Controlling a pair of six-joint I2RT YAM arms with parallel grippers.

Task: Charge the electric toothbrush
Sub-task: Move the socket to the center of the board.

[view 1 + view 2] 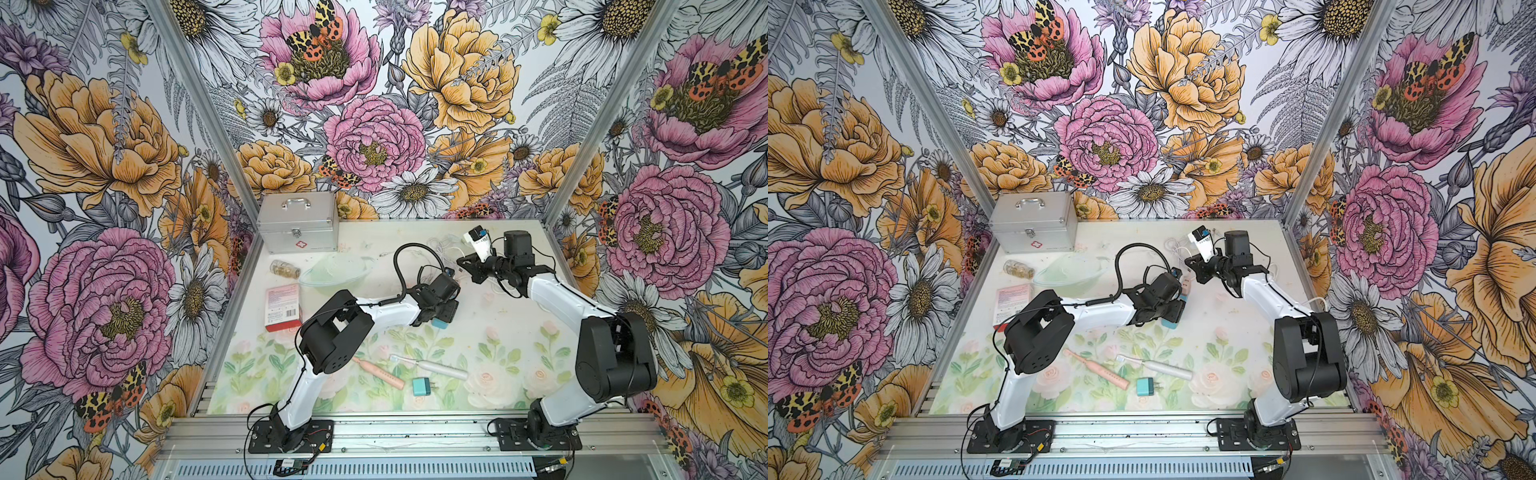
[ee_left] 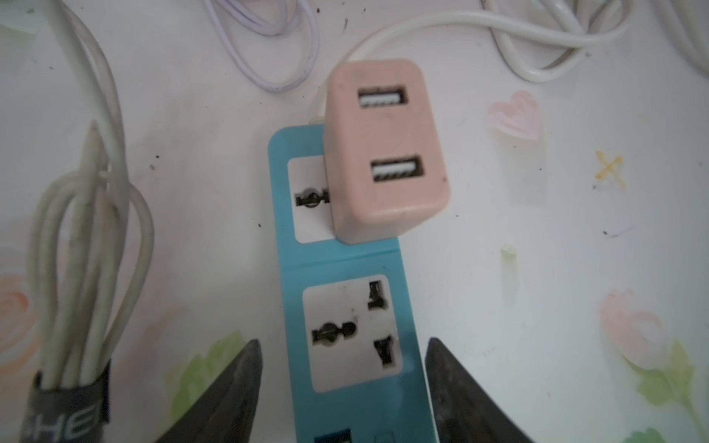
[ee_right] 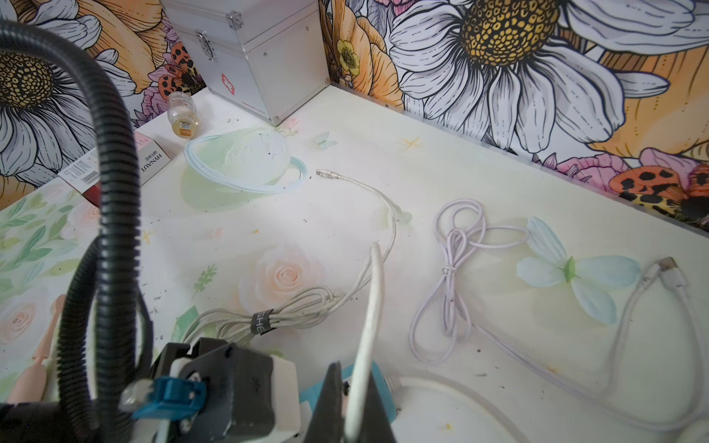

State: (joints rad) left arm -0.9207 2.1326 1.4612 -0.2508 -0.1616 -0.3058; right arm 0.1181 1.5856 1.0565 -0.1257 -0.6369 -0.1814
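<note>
- At the far left corner of the worktop [image 1: 519, 332] stands a silver case [image 1: 297, 222] with a red cross. Along the left edge, a box [image 3: 153, 161] reads "HYNAUT".
- The pink toothbrush [image 1: 380, 373] and the white toothbrush [image 1: 432, 368] lie at the middle of the near edge, with no cable attached.
- The left gripper [image 2: 342, 341] has its jaws apart on either side of the blue power strip [image 2: 345, 261] and holds nothing. The pink USB adapter [image 2: 387, 153] sits in a socket, probably ready for a cable.
- A bundled cable's black band [image 3: 262, 320] shows "SHE".
- The right gripper [image 3: 355, 399] has its jaws closed on a thin white cable [image 3: 374, 291], probably to plug it into the adapter.
</note>
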